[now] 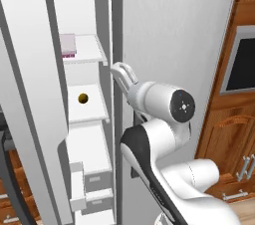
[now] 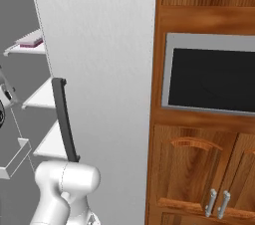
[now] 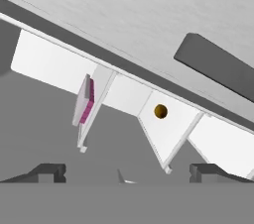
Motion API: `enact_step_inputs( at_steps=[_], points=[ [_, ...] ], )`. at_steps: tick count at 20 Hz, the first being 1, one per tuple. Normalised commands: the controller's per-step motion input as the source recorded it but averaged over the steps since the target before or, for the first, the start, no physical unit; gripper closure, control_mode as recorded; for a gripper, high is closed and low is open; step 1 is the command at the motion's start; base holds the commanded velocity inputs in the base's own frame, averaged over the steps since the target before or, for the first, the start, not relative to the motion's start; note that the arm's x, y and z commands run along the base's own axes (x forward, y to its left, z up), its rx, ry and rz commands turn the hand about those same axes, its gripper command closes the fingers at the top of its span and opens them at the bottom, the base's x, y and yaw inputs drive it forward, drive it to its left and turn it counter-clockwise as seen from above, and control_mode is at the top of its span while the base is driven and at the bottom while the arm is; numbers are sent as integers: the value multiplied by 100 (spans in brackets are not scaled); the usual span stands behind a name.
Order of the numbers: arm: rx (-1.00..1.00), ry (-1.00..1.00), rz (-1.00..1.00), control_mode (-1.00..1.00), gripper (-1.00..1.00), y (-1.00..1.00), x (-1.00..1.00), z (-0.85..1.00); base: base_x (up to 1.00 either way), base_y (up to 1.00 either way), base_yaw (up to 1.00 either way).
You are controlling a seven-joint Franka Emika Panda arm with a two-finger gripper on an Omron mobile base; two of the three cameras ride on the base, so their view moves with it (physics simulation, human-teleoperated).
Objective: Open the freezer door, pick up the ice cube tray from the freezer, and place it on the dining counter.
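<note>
- Gripper (image 3: 128, 171) spread wide and empty; its two dark fingertips (image 3: 48, 172) sit far apart, facing the freezer (image 1: 87, 119).
- Ice cube tray (image 3: 84, 100) lies on an upper white shelf, pink edge showing; it seems to sit toward the shelf's front.
- A small orange ball (image 3: 160, 111) rests on the shelf below; avoid it.
- To grasp well, level the rolled hand with the shelf and close across the tray's thin edge.
- White arm reaches forward, elbow bent, beside the swung-out freezer door (image 1: 30, 94).
</note>
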Motion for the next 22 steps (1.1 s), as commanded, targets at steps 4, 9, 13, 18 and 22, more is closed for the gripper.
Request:
enact_step_inputs(
  at_steps=[4, 9, 13, 18, 22],
  points=[
    [0, 0, 0, 100, -100, 0, 0, 0, 46, 12, 0],
    [0, 0, 0, 100, -100, 0, 0, 0, 29, 20, 0],
    [0, 0, 0, 100, -100, 0, 0, 0, 38, 28, 0],
    [0, 0, 0, 100, -100, 0, 0, 0, 41, 33, 0],
    [0, 0, 0, 100, -100, 0, 0, 0, 18, 37, 3]
  ],
)
